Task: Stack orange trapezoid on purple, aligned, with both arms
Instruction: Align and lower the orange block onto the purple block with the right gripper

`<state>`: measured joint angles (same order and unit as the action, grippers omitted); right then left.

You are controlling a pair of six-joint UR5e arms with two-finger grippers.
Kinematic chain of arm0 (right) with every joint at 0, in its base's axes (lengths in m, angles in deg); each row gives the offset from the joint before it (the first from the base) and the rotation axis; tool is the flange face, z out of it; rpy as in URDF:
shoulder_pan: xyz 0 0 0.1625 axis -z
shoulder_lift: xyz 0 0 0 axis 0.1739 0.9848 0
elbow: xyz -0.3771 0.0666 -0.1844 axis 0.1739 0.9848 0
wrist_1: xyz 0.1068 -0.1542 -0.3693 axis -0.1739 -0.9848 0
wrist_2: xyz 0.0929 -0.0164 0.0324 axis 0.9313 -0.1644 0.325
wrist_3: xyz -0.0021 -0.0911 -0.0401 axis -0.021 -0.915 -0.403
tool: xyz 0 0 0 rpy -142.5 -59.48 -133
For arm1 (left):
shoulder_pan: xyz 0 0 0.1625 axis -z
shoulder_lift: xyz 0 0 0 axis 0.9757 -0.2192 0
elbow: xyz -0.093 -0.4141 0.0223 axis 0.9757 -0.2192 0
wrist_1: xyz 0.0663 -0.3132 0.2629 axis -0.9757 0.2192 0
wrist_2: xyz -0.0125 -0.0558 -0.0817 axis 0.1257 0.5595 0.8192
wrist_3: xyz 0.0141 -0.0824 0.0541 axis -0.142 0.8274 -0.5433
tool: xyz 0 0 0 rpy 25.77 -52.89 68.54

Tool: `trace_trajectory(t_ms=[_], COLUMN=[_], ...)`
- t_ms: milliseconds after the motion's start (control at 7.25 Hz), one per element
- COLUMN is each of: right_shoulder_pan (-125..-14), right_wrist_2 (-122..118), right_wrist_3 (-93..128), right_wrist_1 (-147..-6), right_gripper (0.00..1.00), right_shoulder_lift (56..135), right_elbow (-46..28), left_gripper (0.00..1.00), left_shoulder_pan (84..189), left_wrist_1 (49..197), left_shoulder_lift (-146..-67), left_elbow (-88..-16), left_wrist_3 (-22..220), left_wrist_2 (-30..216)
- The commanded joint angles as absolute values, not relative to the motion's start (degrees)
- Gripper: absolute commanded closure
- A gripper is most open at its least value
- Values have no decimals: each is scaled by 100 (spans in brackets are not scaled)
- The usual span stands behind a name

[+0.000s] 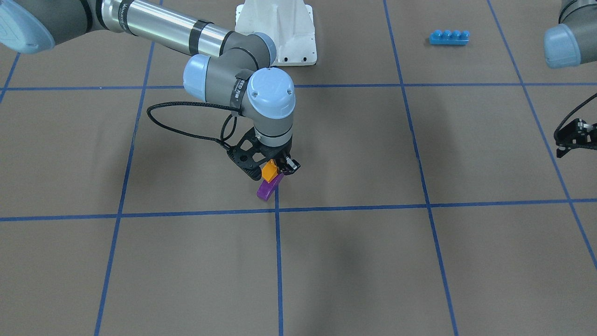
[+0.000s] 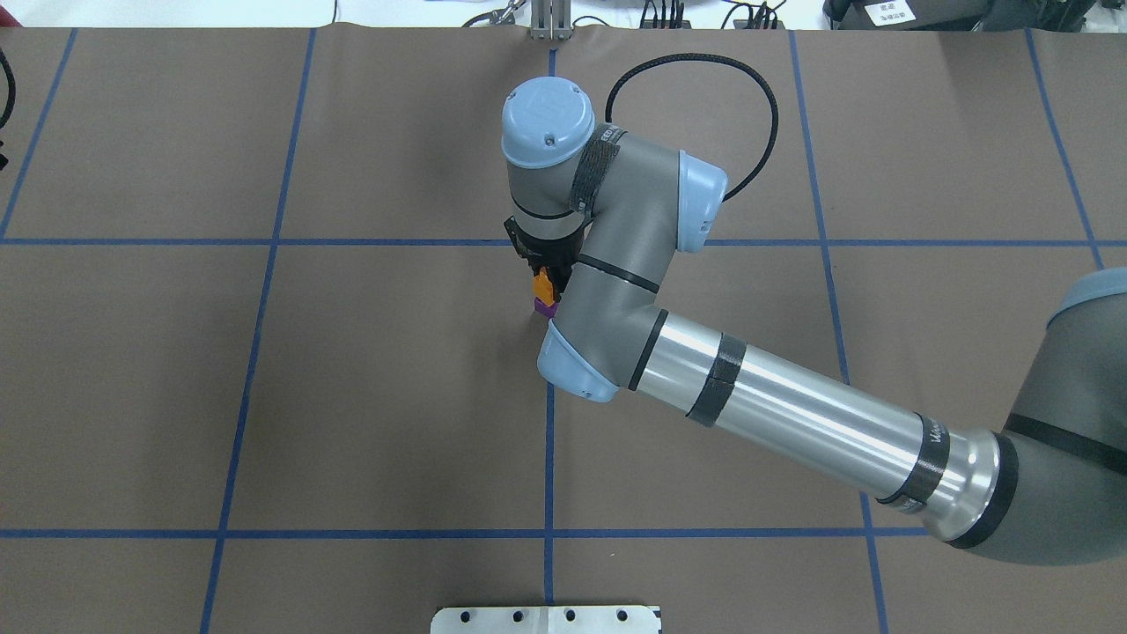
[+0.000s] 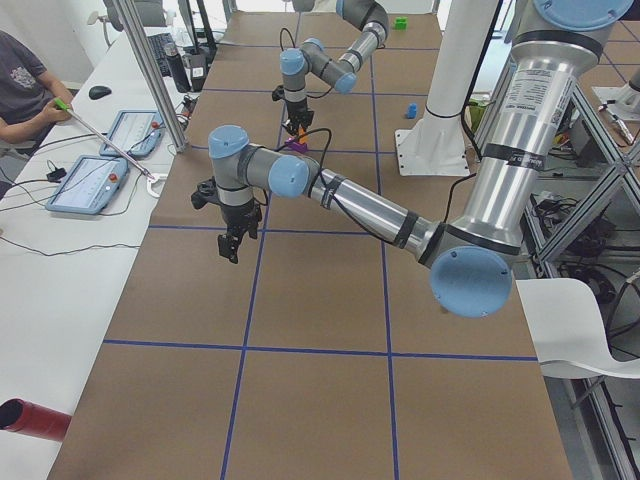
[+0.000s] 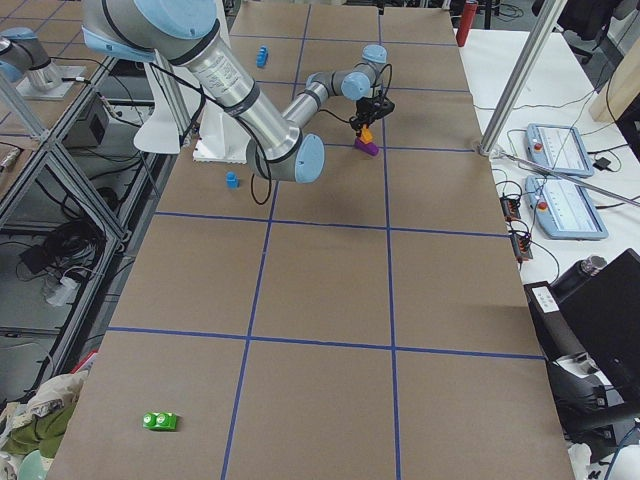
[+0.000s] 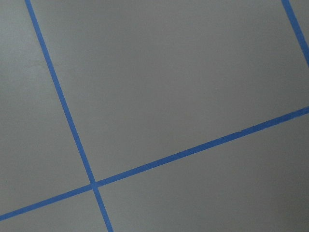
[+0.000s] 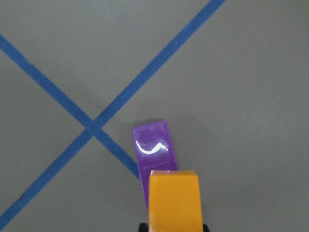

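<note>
My right gripper (image 1: 272, 171) is shut on the orange trapezoid (image 1: 269, 171) and holds it over one end of the purple wedge (image 1: 267, 189), which lies on the table beside a blue tape crossing. In the right wrist view the orange trapezoid (image 6: 174, 200) covers the near end of the purple wedge (image 6: 153, 149); I cannot tell whether they touch. Both also show in the overhead view, the orange trapezoid (image 2: 546, 283) above the purple wedge (image 2: 545, 306). My left gripper (image 1: 570, 139) hangs over bare table far to the side, empty; it is open.
A long blue four-stud brick (image 1: 448, 37) lies near the robot's white base (image 1: 277, 30). A small blue block (image 4: 232, 180) lies close beside the base and a green block (image 4: 160, 421) lies farther off. An operator (image 3: 20, 80) and tablets (image 3: 88, 185) are beside the table.
</note>
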<state>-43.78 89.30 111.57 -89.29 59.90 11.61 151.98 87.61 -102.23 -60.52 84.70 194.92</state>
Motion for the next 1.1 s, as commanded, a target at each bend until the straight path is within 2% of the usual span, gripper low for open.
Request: trace_trajectory(t_ms=[0, 966], right_shoulder_pan=[-4324, -4245], right_wrist_2=[8860, 8719], right_wrist_3=[11153, 11092], right_wrist_1=[-8912, -8894], right_gripper=[100, 100], right_shoulder_lift=[5991, 6035], right_elbow=[1188, 1188], left_gripper=[0, 0], left_shoulder_pan=[15196, 15196], left_wrist_1=[8761, 8761], left_shoulder_lift=[-10219, -10219], left_elbow=[-6050, -6041], left_wrist_3=[8468, 8520], left_wrist_2=[19501, 19492])
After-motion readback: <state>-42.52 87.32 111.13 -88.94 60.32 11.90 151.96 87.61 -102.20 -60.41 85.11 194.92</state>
